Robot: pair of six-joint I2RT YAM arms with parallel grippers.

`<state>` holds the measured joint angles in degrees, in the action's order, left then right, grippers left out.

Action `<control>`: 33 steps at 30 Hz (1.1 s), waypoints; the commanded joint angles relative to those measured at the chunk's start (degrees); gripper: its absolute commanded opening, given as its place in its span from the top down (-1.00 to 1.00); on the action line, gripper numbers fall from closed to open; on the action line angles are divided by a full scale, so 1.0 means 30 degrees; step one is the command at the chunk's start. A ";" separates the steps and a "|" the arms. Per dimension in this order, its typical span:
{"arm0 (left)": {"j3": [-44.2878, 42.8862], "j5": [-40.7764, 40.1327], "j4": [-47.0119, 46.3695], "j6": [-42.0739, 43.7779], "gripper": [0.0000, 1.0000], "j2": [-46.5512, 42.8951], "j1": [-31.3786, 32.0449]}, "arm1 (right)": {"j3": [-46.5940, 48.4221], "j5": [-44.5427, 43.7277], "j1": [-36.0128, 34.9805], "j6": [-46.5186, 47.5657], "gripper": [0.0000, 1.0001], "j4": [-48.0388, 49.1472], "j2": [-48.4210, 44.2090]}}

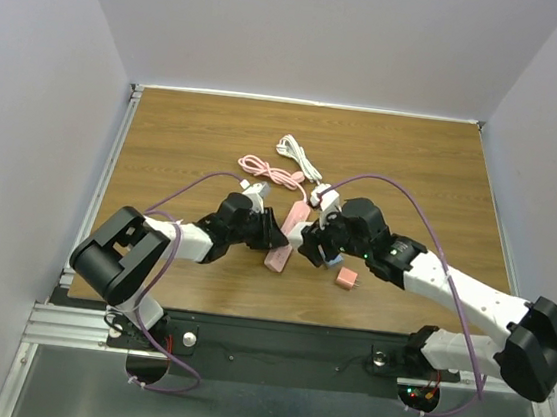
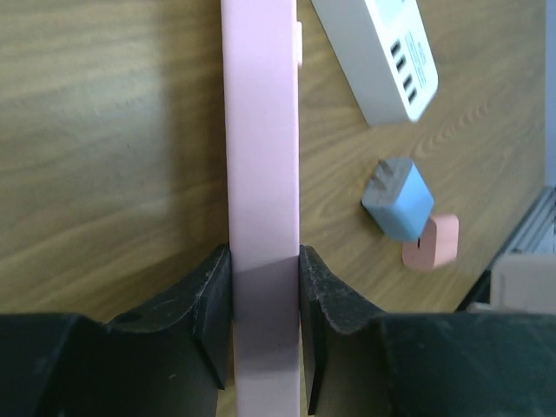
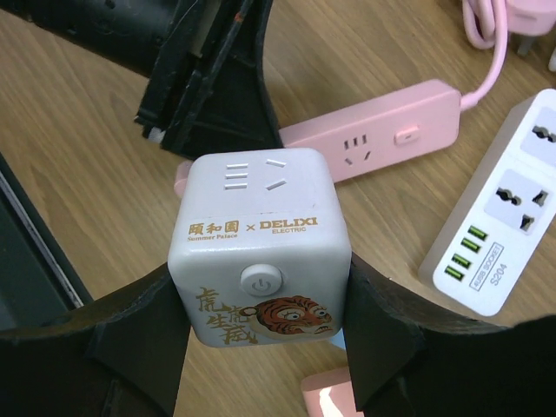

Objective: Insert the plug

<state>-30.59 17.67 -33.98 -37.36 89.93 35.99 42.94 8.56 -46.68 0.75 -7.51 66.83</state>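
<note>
Left claw (image 2: 265, 261): pinches pink power strip (image 2: 261, 130); rigid, probably light.
Right claw (image 3: 261, 282): pinches white cube socket (image 3: 261, 200) by its sides; likely slippery.

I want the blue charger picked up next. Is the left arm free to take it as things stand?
Probably not yet: the left gripper is shut on the pink power strip. The blue charger lies uncovered nearby, so reach seems fine, but it must let go first.

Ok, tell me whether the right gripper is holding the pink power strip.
No, the right gripper is clamped on the white cube socket; the pink power strip is held by the left gripper.
</note>
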 commanded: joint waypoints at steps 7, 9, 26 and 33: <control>0.0821 0.0996 0.2474 0.1321 0.96 -0.0623 -0.0013 | 0.2854 -0.0390 0.0909 0.2033 0.99 -0.0280 0.2479; 0.0850 0.0762 0.2769 0.1410 0.72 -0.0475 -0.0159 | 0.3177 -0.0683 0.1056 0.2238 0.99 -0.0397 0.3035; 0.0353 -0.1965 0.4558 0.1673 -0.50 -0.1208 -0.0394 | 0.3910 -0.0597 0.2257 0.3616 0.99 -0.0544 0.5760; 0.0147 -0.2490 0.4938 0.1937 -0.11 -0.0827 -0.0394 | 0.4494 0.0601 0.2229 0.3645 0.99 -0.0544 0.6347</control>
<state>-30.09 14.57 -26.26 -34.33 85.76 35.16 52.84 7.60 -40.16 10.79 -11.18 85.73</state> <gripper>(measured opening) 0.627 0.661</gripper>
